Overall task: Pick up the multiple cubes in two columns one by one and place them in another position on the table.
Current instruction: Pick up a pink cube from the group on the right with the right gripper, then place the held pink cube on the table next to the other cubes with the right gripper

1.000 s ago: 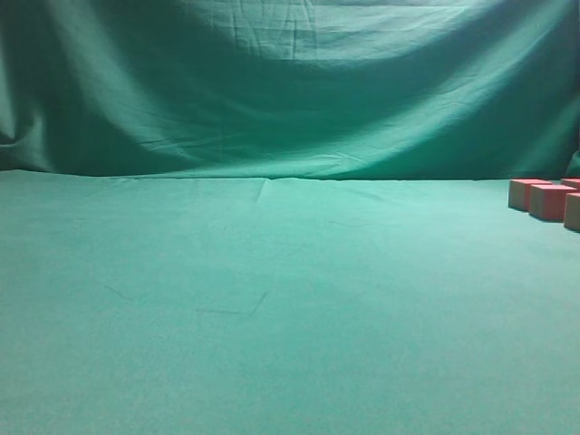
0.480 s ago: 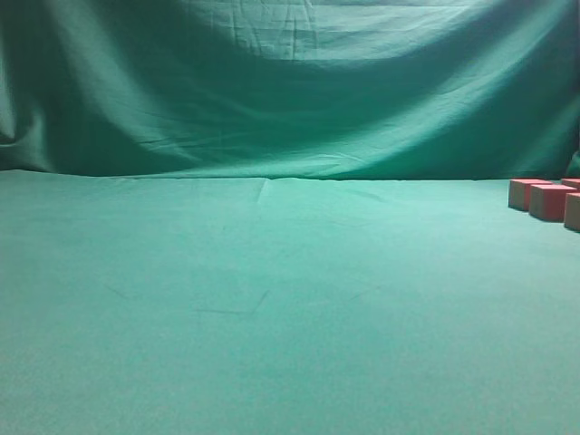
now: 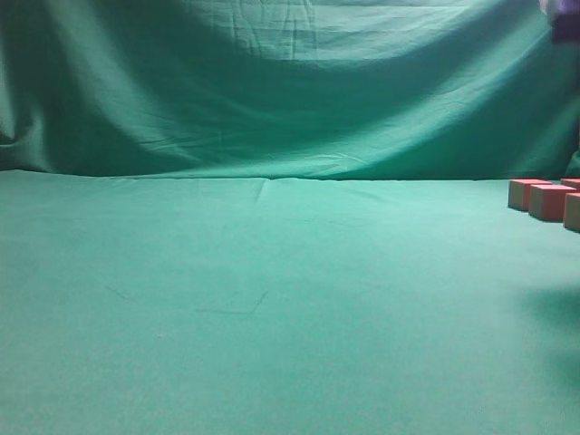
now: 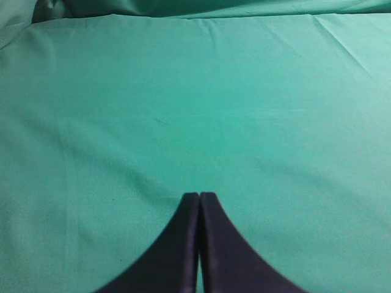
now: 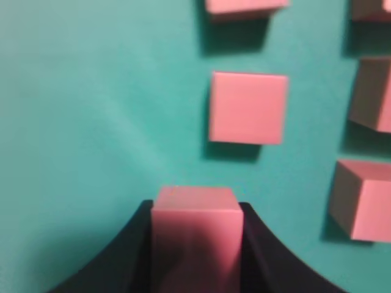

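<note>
Pink cube (image 5: 197,235) sits clamped between the right gripper (image 5: 197,207) jaws, at 6 o'clock below the two columns on the green worktop (image 5: 91,110); already lifted, carry next. Left gripper (image 4: 199,201) jaws together, idle

Your exterior view cuts the cubes (image 3: 546,200) off at its right edge. In your right wrist view, the held cube (image 5: 195,235) looks blurred, and the frame edges crop four others.

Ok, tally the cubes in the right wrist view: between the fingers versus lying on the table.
Cube between the fingers: 1
Cubes lying on the table: 5
Total: 6
</note>
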`<action>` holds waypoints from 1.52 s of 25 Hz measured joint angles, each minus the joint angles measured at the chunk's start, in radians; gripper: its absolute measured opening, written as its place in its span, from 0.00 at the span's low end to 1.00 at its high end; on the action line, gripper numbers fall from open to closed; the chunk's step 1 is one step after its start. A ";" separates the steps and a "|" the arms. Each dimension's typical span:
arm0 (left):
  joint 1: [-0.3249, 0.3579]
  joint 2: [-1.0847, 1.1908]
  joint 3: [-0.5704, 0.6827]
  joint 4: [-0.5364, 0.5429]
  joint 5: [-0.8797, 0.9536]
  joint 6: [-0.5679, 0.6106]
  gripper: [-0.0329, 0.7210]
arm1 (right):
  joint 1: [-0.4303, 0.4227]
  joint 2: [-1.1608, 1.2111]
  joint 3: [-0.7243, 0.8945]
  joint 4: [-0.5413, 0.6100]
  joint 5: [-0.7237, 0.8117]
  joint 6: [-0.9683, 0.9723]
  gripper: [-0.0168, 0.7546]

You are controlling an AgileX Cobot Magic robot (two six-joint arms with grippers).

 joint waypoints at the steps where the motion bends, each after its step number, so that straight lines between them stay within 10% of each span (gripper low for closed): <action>1: 0.000 0.000 0.000 0.000 0.000 0.000 0.04 | 0.013 0.000 -0.030 0.013 0.040 -0.021 0.36; 14: 0.000 0.000 0.000 0.000 0.000 0.000 0.04 | 0.324 0.002 -0.315 0.041 0.117 -0.269 0.36; 38: 0.000 0.000 0.000 0.000 0.000 0.000 0.04 | 0.342 0.397 -0.654 0.032 0.116 -0.417 0.36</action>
